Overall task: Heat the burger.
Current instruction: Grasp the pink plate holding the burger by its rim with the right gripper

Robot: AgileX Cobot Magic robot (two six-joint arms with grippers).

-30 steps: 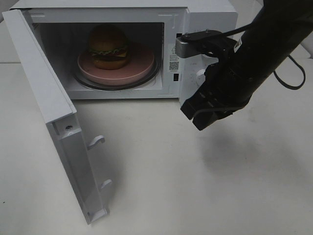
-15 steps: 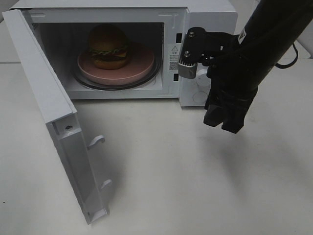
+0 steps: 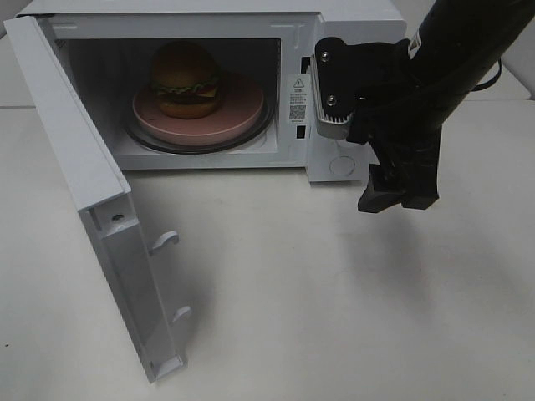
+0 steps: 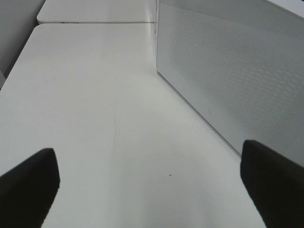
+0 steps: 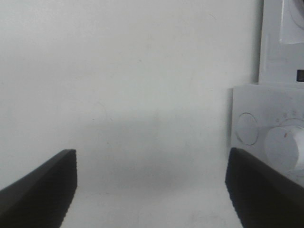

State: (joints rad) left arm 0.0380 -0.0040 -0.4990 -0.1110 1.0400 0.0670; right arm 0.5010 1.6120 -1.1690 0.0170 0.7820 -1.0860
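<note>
Burger (image 3: 185,79) in the microwave (image 3: 351,17), right claw (image 3: 399,199) and left claw (image 4: 149,183) both gaping empty; next, presumably, swing the left door (image 3: 92,192) shut.

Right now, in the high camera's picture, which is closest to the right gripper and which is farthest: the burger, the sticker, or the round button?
1. Round button, on the microwave front panel, just left of the right gripper.
2. Sticker, on the frame beside the opening.
3. Burger, inside the oven, farther left.
</note>
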